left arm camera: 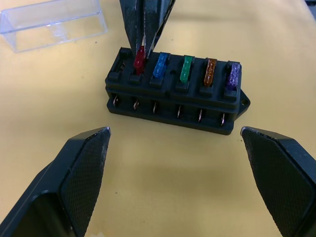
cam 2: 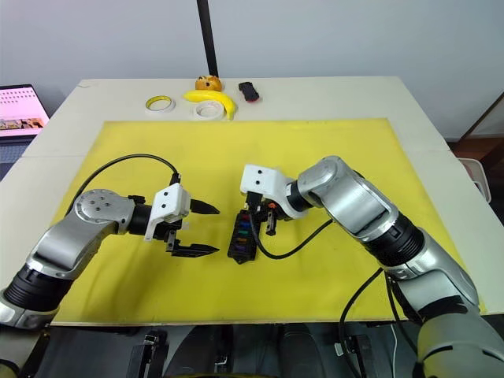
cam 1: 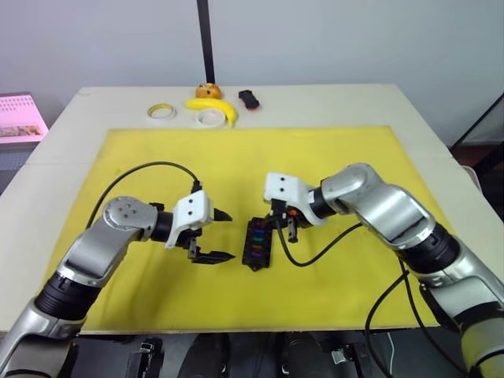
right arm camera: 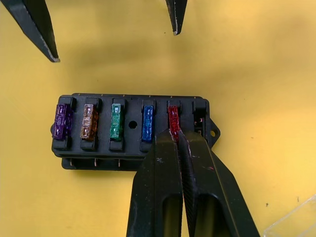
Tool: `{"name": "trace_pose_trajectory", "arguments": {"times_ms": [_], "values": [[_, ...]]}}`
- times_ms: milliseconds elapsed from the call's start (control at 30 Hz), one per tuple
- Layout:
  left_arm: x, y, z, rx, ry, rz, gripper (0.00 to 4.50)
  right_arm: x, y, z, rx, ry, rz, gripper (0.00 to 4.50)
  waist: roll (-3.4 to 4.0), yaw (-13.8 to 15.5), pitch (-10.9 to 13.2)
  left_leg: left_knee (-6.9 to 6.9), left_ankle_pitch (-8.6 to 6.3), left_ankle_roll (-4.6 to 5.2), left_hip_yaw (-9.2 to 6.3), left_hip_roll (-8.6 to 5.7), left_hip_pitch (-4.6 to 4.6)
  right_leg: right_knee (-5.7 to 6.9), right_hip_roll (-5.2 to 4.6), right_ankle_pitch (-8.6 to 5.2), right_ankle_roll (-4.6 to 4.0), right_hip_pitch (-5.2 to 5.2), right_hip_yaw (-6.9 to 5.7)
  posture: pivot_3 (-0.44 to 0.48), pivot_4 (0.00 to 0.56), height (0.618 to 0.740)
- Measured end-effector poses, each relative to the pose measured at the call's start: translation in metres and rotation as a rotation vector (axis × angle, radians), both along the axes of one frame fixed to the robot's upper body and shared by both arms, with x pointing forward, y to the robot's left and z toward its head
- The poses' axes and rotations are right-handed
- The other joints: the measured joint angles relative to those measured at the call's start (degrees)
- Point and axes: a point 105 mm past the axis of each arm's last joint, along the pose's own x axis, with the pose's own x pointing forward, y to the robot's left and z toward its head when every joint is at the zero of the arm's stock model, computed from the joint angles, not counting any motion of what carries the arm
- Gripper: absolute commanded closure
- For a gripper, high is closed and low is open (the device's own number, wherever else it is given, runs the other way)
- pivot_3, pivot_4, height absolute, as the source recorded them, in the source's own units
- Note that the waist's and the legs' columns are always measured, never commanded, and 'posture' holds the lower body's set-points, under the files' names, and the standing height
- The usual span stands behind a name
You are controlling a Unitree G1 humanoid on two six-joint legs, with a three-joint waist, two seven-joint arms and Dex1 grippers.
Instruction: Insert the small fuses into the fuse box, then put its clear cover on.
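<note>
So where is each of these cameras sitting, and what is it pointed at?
Head stereo pair: looks forward and down at the fuse box; both arms show.
Left wrist: looks past the open left gripper at the box.
Right wrist: looks along the right gripper, shut on the red fuse.
Both wrist views share box and clear cover.

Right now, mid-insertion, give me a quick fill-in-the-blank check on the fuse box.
1. The right gripper is shut on the ____ fuse.
2. The fuse box has ____ fuses in its slots, counting that one.
3. The left gripper is ____, holding nothing.
4. The clear cover lies on the ____ mat.

Missing words: red; five; open; yellow
</note>
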Motion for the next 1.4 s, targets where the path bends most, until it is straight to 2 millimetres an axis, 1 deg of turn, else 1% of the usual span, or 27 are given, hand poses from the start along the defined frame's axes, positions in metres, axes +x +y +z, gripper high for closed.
{"name": "trace_pose_trajectory", "arguments": {"times_ms": [467,633,900,1200,1400], "values": [[0.000,-0.001,0.000,0.002,-0.003,-0.002,0.05,-0.006,0.006,0.004,0.009,0.059,-0.002,4.50,0.00,0.1,0.0,0.00,0.00,0.00,0.00,0.00,-0.02,0.00,0.00,0.00,0.00,-0.02,0.00,0.000,0.150,0.740],[0.000,-0.002,0.000,-0.001,-0.003,-0.003,0.05,-0.006,0.007,0.004,0.001,0.046,0.007,4.50,0.00,0.1,0.0,0.00,0.00,0.00,0.00,0.00,-0.02,0.00,0.00,0.00,0.00,-0.02,0.00,0.000,0.150,0.740],[0.001,-0.001,-0.001,0.006,-0.006,0.002,0.05,-0.007,0.009,0.004,-0.028,-0.021,0.055,4.50,0.00,0.0,0.0,0.00,0.00,0.00,0.00,0.00,-0.02,0.00,0.00,0.00,0.00,-0.02,0.00,0.000,0.150,0.740],[0.001,-0.001,-0.002,0.008,-0.007,0.002,0.05,-0.007,0.010,0.005,-0.029,-0.013,0.054,4.50,0.00,0.1,0.0,0.00,0.00,0.00,0.00,0.00,-0.02,0.01,0.00,0.00,0.00,-0.03,0.00,0.000,0.150,0.740],[0.001,-0.001,-0.002,0.008,-0.007,0.002,0.05,-0.009,0.011,0.009,-0.025,-0.002,0.055,4.50,0.00,0.1,0.0,0.00,0.00,0.00,0.00,0.00,-0.03,0.01,0.00,0.00,0.00,-0.03,0.00,0.000,0.150,0.740]]}}
